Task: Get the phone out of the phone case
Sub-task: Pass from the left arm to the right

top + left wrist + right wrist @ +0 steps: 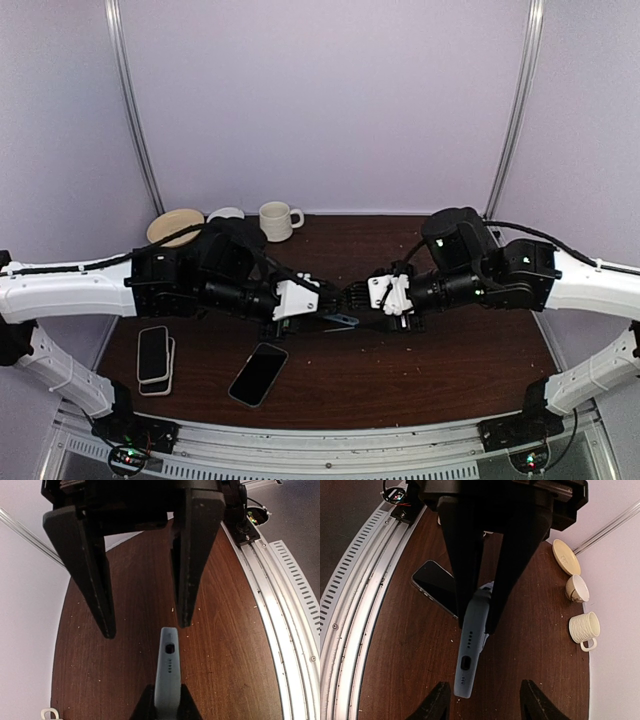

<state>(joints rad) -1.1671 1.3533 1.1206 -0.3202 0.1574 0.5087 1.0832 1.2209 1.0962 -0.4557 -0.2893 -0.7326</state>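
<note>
**Blue-grey phone case (470, 652) pinched in the left gripper (477, 624), right gripper (146, 627) hanging open**

The case's long axis runs straight from one gripper to the other. One end sits between the left fingers. The free end, with the port cutout and a little row of holes, points at the right gripper. It's turned on edge, so both wrist cams get the thin side rather than the back.

The right wrist view gives the best look. The left fingers are pressed onto the case from both sides. Its free end reaches in between the right gripper's own spread tips and looks clear of both.

The left wrist view is the flip side. Its own tips are clamped on the case at the bottom, and the right fingers stand well apart just past the free end, holding nothing.

Only the top view shows both arms meeting nose to nose, with the case across the gap.

From the edge I can't tell if anything's inside the case.

A black phone (434, 586) lies flat on the table (225, 660), just beside the left gripper. The left wrist cam misses it entirely. A mug (583, 627) stands well off behind the left gripper.
</note>
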